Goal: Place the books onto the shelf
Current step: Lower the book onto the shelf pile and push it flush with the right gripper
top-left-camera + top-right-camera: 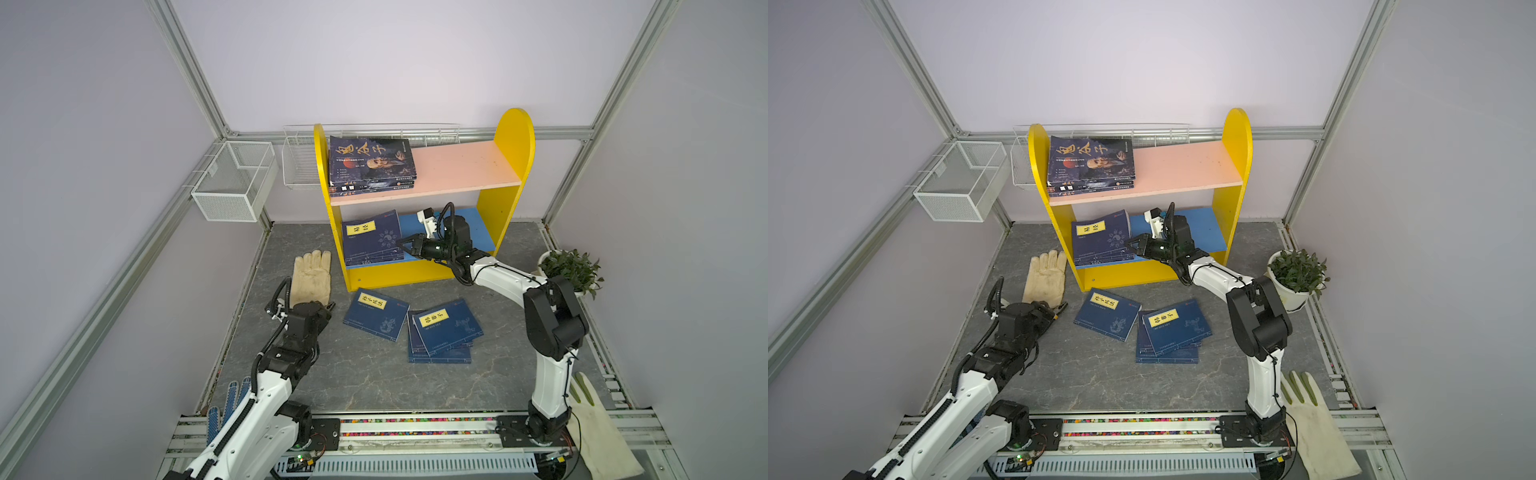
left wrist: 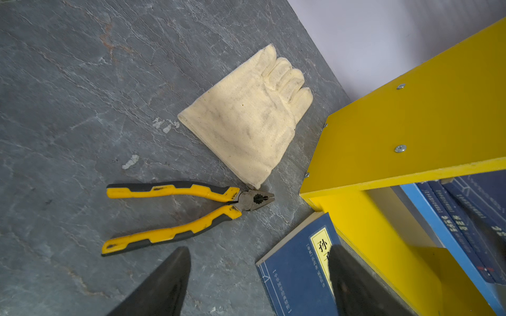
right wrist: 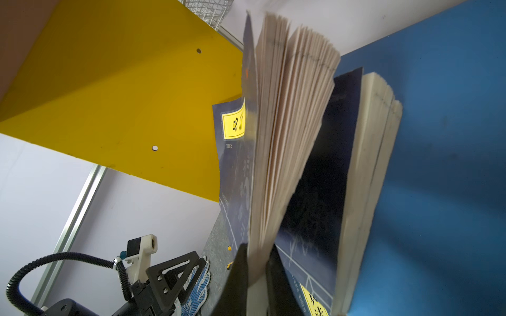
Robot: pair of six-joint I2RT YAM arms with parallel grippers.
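Noted right gripper [image 3: 257,251] pinching book [image 3: 287,109] by right page edge, pages fanned limp; spine judged stiffer; left gripper [image 2: 258,249] wide.

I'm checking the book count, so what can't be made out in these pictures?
Pliers: left arm covers all but the tip, both top views.
Floor pile: top book hides how many lie beneath, both top views.
Right claw, shut on the fanned book: its fingers hide how many pages it pinches, right wrist view.
Dotted glove: mostly behind the left arm, a top view.
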